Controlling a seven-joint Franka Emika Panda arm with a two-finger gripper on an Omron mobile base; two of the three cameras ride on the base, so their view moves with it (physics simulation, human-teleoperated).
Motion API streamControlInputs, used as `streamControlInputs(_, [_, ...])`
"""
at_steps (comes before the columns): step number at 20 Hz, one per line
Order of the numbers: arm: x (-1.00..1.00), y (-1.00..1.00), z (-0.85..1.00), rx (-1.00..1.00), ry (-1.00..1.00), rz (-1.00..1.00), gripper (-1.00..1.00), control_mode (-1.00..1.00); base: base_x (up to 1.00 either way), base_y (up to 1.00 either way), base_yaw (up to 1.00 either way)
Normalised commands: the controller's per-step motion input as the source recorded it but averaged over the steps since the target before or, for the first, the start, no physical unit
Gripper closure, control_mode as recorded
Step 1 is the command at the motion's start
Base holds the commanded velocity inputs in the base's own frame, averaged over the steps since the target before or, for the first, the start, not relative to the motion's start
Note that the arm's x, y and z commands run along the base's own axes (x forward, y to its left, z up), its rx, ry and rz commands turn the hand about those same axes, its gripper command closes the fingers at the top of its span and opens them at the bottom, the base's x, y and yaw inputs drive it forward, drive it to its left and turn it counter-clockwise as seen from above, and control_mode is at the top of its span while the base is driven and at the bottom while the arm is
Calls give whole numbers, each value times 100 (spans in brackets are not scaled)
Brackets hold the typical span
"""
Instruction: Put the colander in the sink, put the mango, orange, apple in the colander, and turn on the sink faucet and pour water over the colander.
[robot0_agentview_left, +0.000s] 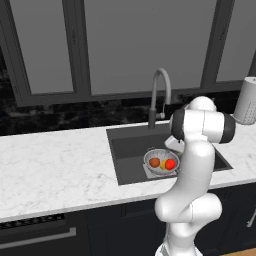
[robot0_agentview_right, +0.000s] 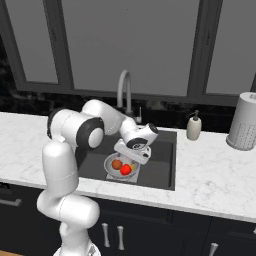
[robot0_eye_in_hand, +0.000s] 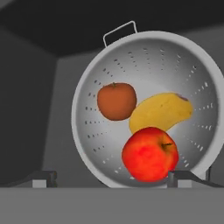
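The silver colander (robot0_eye_in_hand: 144, 61) sits in the dark sink (robot0_agentview_left: 130, 150), near its front. Inside it lie the dull orange (robot0_eye_in_hand: 116, 101), the yellow mango (robot0_eye_in_hand: 162, 111) and the bright red apple (robot0_eye_in_hand: 150, 154), all touching. My gripper (robot0_eye_in_hand: 116, 179) hangs just above the colander, open, with nothing between its fingers. From the right base view, the gripper (robot0_agentview_right: 131, 157) is over the colander (robot0_agentview_right: 109, 165) and the apple (robot0_agentview_right: 125, 170). The grey gooseneck sink faucet (robot0_agentview_left: 159, 90) stands behind the basin. The water is out of view.
A white soap bottle (robot0_agentview_right: 194, 127) stands at the sink's back right corner. A tall white perforated cylinder (robot0_agentview_right: 243, 121) stands further right. White marble counter (robot0_agentview_left: 55, 165) stretches to the left, and dark windows rise behind it.
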Motion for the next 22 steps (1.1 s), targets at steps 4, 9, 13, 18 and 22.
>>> streamControlInputs(4, [1, 13, -2, 0, 3, 0, -100, -100, 0, 0, 0])
streamControlInputs(9, [-10, -37, 40, 0, -3, 0, -100, -100, 0, 0, 0])
streamControlInputs(13, [-7, -71, 48, 2, -8, 0, -100, -100, 0, 0, 0])
streamControlInputs(18, [9, -24, 38, 13, -18, 4, -100, -100, 0, 0, 0])
streamControlInputs(22, [37, 0, 31, 21, -30, 8, -100, -100, 0, 0, 0])
